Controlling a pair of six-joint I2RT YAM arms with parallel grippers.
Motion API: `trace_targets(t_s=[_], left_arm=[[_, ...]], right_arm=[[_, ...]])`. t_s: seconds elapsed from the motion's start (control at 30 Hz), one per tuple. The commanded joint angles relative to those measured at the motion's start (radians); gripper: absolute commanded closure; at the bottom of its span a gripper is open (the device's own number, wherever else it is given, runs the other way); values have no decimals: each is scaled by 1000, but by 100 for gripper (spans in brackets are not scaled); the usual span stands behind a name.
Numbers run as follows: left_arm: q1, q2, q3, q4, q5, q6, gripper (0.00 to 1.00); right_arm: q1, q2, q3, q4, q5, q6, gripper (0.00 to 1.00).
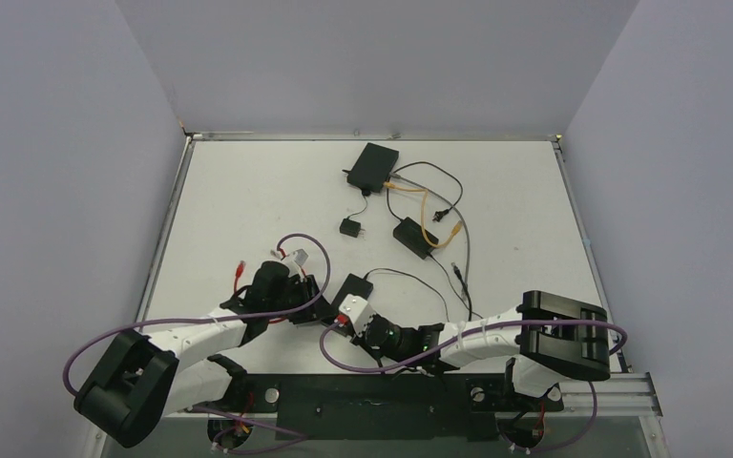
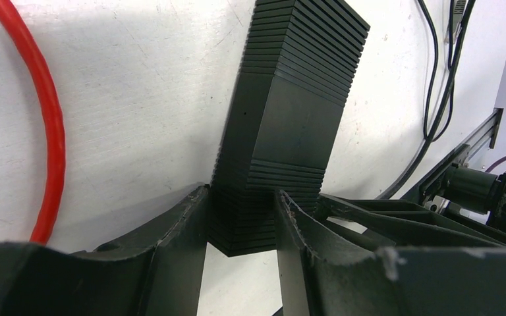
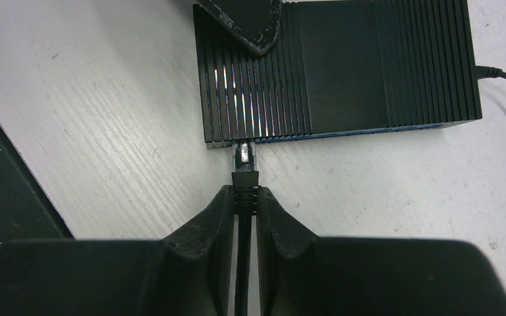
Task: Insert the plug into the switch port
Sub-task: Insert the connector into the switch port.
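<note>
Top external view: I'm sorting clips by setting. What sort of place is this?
Probably a lab robot test cell: a white table boxed in by plain grey panels, the left arm and right arm bolted at its near edge, and a black network switch among loose leads, including an orange cable.

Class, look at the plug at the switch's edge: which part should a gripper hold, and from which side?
Take the plug by its black boot, behind the clear tip, coming straight from the cable side, as the right gripper does; the tip is left free to enter the switch.
</note>
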Motion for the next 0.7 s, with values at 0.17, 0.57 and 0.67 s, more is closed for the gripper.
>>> trace_targets(t_s=[0.17,0.57,0.67], left_arm=[[-81,-29,-20,-5,77,-6,66],[-137,-19,-35,53,74,-42,71],[-143,-14,-37,67,78,-47,71]], right_arm=[[-40,-4,26,245,17,-1,100],[-84,-3,54,304,-23,-30,100],[-95,-4,67,314,-33,-42,100]])
